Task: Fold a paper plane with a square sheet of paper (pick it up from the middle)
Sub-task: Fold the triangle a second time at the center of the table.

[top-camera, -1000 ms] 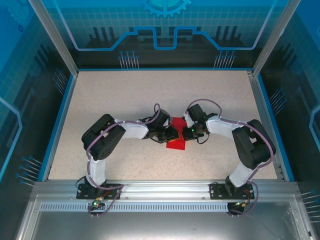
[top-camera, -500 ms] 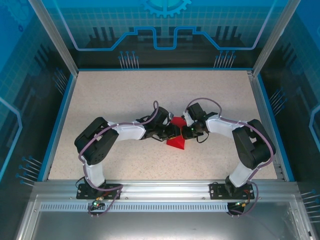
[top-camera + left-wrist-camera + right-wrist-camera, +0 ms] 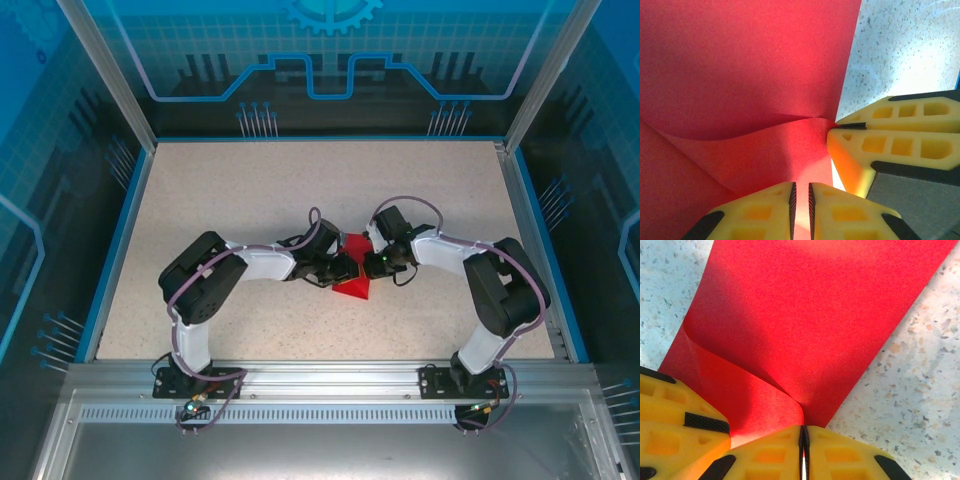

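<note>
L gripper [image 3: 800, 192] slightly open over red sheet, R gripper [image 3: 802, 434] clamped on it, mid tabletop [image 3: 920, 390]. Align edges, keep tension even, crease slow; no tearing.

Top cam overhead from rear; wrist cams v. close, sharing red sheet [image 3: 740, 65].

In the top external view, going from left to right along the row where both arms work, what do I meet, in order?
left arm's elbow → left gripper → square sheet of paper → right gripper → right arm's elbow
</note>
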Controlling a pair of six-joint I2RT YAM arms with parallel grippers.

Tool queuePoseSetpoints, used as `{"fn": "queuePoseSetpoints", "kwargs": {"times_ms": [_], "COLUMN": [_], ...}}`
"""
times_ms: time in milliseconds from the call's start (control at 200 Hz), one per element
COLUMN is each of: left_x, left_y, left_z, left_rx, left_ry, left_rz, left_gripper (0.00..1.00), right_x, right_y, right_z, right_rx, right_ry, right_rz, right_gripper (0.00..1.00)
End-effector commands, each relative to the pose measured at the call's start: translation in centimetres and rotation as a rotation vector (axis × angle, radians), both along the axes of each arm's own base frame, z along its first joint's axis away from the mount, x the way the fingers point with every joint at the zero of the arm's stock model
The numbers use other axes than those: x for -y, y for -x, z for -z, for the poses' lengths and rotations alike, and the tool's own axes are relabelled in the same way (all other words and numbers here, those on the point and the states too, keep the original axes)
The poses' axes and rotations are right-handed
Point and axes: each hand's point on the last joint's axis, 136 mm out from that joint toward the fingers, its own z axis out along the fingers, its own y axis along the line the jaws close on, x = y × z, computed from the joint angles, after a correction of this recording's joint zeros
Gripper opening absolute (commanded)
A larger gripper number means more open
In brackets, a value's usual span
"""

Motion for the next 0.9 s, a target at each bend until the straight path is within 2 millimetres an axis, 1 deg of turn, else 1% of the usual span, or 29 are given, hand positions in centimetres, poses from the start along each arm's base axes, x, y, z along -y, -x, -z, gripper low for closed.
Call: {"fn": "queuePoseSetpoints", "kwargs": {"times_ms": [0,75,170,290,400,445,455,465,530,620,735,895], "left_x": [-0.5,-0.7,-1.0,-1.2,-1.0,-1.0,-1.0,-1.0,-1.0,-0.8,-0.6,-0.5], "left_y": [0.6,1.0,1.3,1.5,1.4,1.3,1.2,1.3,1.2,1.0,0.8,0.6], "left_z": [1.9,2.5,3.1,3.4,3.3,3.2,3.1,3.1,3.0,2.8,2.5,2.3], "left_rx": [-0.042,-0.055,-0.068,-0.073,-0.069,-0.065,-0.064,-0.065,-0.06,-0.054,-0.045,-0.044], "left_ry": [-0.046,-0.06,-0.071,-0.078,-0.075,-0.074,-0.073,-0.074,-0.074,-0.068,-0.058,-0.051], "left_rz": [-0.012,-0.01,-0.01,-0.01,-0.008,-0.009,-0.008,-0.008,-0.011,-0.011,-0.012,-0.016], "left_gripper": [0.18,0.17,0.16,0.16,0.16,0.16,0.16,0.16,0.16,0.16,0.16,0.16], "right_x": [0.1,0.0,-0.4,0.1,0.1,-0.4,-0.3,-0.3,-1.4,-2.8,-3.9,-4.4], "right_y": [-0.4,-0.2,-0.1,0.1,0.6,0.7,1.4,1.6,2.6,3.9,5.0,5.1], "right_z": [-0.2,-0.6,-1.7,-3.2,-4.3,-5.1,-4.6,-4.5,-5.0,-5.1,-4.5,-2.6], "right_rx": [-0.011,-0.012,-0.001,0.019,0.021,0.025,0.005,0.0,-0.029,-0.086,-0.151,-0.214], "right_ry": [-0.005,-0.017,-0.053,-0.065,-0.102,-0.145,-0.148,-0.157,-0.241,-0.335,-0.404,-0.411], "right_rz": [-0.003,0.001,0.01,0.049,0.09,0.092,0.093,0.094,0.085,0.069,0.078,0.112], "right_gripper": [0.12,0.15,0.19,0.33,0.35,0.32,0.31,0.3,0.19,0.1,0.07,0.06]}}
